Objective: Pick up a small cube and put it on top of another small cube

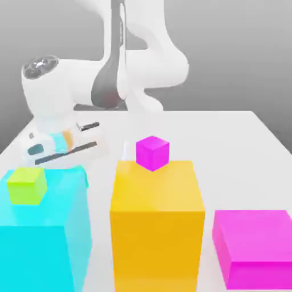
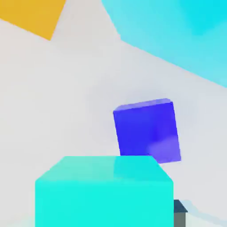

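My claw (image 1: 48, 149) nearly closed, clamped on small teal cube (image 2: 104, 190), behind large cyan block (image 1: 43, 239) at exterior view's left. Lime-green cube (image 1: 27, 185) sits on top of cyan block. Blue cube (image 2: 147, 128) on white table (image 2: 57, 106) beyond teal cube.

The white arm (image 1: 125, 51) is showing a smooth, glossy plastic-looking shell with dark grey joint bands. The table (image 1: 239, 148) is looking matt white. Every block — lime-green cube (image 1: 26, 186), large cyan block (image 1: 45, 239), orange block (image 1: 157, 228) — is appearing plain, smooth, untextured.
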`<state>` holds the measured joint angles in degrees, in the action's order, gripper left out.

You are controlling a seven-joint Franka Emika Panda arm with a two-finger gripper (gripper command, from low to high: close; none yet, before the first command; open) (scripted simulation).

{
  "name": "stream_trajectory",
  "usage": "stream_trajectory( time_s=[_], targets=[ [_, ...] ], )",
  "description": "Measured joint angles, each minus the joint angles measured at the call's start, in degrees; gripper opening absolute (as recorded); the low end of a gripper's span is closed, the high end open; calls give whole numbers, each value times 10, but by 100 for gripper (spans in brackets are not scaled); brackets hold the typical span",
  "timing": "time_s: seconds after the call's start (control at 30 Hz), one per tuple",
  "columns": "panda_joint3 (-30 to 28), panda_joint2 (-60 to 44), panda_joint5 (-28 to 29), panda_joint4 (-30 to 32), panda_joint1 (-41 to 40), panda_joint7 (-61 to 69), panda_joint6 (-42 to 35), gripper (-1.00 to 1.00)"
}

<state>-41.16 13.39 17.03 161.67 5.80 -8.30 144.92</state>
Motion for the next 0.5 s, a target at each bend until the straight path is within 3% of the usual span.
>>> stream_trajectory(
  time_s=[0.2, 0.3, 0.37, 0.4, 0.5],
  targets=[
    [9, -22, -11, 21, -11, -84, 92, -100],
    [-2, -85, -92, 23, 19, -29, 151, -100],
    [26, -134, -185, 22, 12, 36, 189, -100],
    [59, -157, -235, 22, -5, 71, 207, 100],
    [59, -157, -235, 22, -4, 71, 207, 100]
  ],
)
